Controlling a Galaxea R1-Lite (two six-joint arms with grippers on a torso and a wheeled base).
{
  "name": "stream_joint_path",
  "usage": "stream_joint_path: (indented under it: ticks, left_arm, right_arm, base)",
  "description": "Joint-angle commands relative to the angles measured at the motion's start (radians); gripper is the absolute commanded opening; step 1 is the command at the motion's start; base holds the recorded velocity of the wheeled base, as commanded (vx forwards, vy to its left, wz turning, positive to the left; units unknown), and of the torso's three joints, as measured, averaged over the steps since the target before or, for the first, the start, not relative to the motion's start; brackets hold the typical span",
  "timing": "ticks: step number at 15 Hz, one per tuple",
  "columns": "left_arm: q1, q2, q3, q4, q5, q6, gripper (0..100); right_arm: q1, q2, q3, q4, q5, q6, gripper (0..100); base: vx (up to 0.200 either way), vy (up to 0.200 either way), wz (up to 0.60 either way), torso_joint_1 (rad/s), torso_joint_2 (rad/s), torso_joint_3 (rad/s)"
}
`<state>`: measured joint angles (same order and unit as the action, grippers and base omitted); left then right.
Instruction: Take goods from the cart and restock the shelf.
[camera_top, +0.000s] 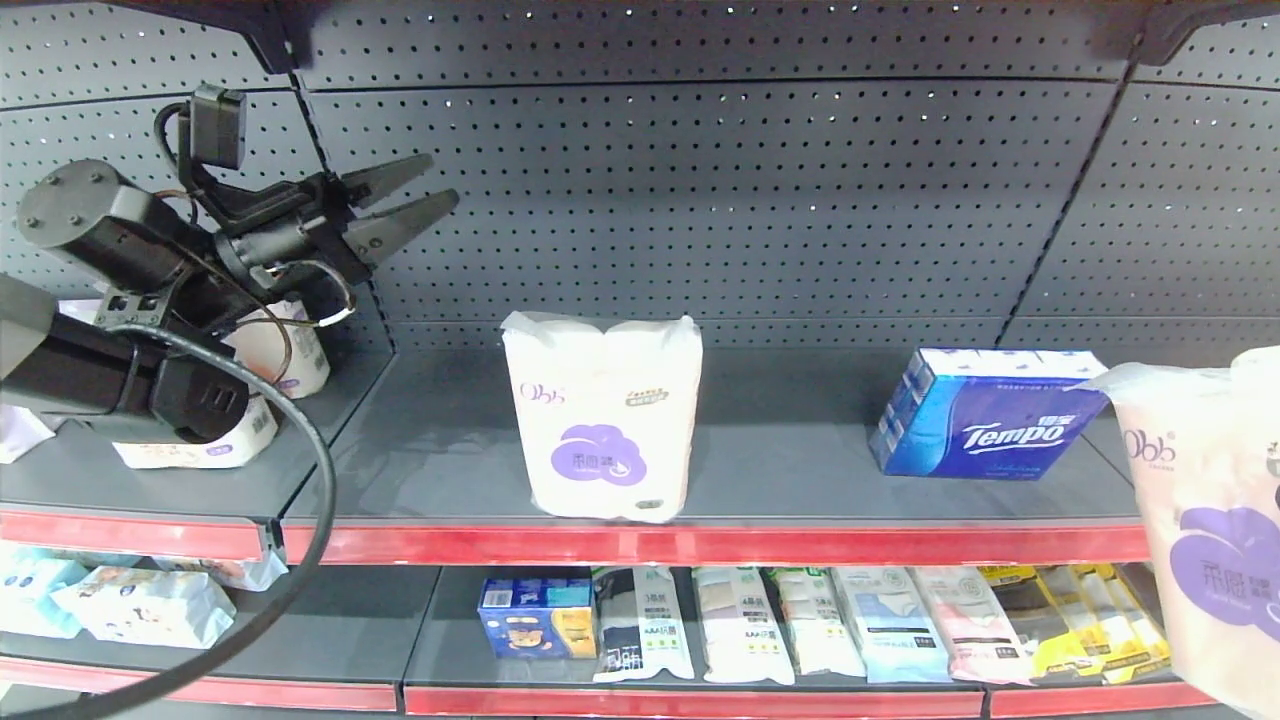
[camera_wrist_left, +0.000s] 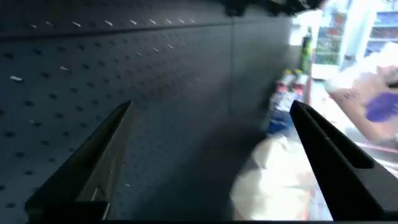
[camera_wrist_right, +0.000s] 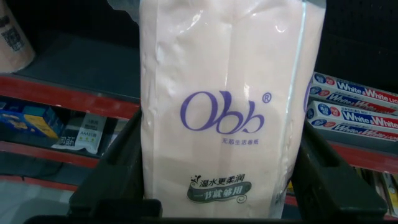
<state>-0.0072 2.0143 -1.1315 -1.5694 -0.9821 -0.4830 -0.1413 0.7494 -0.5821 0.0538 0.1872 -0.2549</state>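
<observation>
Tissue pack (camera_wrist_right: 224, 93) pinched by the right tool (camera_wrist_right: 227, 186), shelf (camera_top: 800, 470) ahead of it.
Judged light, soft, slippery-wrapped; best gripped across its broad middle. Left tool (camera_top: 442, 180) is spread, empty.

I see a blue tissue pack (camera_top: 985, 412) lying down. Lower down, a small blue box (camera_top: 537, 617) sits just beside a row of flat packs (camera_top: 860, 620). I also see long blue-and-white boxes (camera_wrist_right: 354, 102), stacked.
</observation>
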Motion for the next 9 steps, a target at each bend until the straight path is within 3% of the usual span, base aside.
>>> stream_joint_path:
  ticks: [1, 5, 9]
  left_arm:
    - [0.003, -0.008, -0.004, -0.001, 0.046, 0.003, 100]
    - [0.033, -0.037, 0.018, 0.002, 0.145, 0.006, 100]
    - [0.041, -0.144, 0.073, 0.169, 0.252, 0.012, 100]
  right_arm:
    - [0.000, 0.005, -0.007, 0.000, 0.005, -0.001, 0]
    - [0.000, 0.013, -0.005, 0.001, 0.006, 0.000, 0]
    - [0.000, 0.011, -0.007, 0.000, 0.006, 0.011, 0]
  base:
    - [0.000, 0.000, 0.00, 0.000, 0.00, 0.000]
    - [0.000, 0.000, 0.00, 0.000, 0.00, 0.000]
    - [0.000, 0.000, 0.00, 0.000, 0.00, 0.000]
